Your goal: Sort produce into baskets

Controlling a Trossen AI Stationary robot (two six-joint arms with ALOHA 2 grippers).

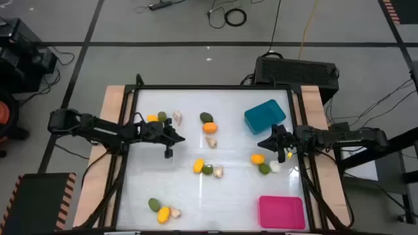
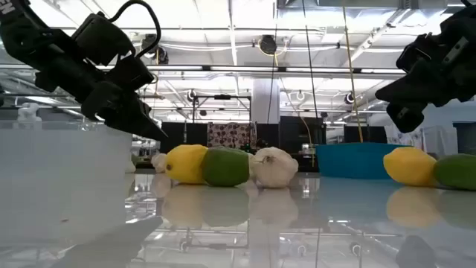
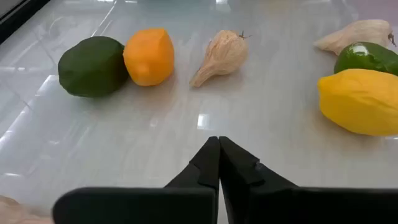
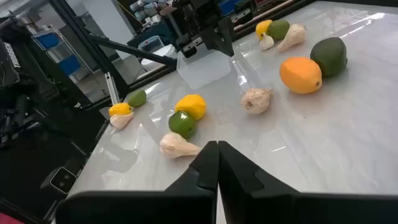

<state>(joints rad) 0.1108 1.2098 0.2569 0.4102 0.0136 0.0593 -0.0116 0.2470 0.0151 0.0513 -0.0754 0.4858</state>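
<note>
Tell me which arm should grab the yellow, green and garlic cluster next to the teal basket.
Right, most likely. The right gripper hovers beside that cluster: yellow piece, green piece, garlic piece, with the teal basket close by. The left gripper is across the table, near the far-left cluster. Both are shut and empty.

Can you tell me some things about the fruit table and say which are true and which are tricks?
1. The teal basket has fruit in it. False: it shows no pieces inside.
2. The left gripper is holding a lemon. False: its fingers are shut on nothing.
3. The pink basket sits at a table corner on the right arm's side. True.
4. A green piece sits right next to an orange piece. True.
5. The right gripper is open wide. False: its fingers are shut together, holding nothing.
</note>
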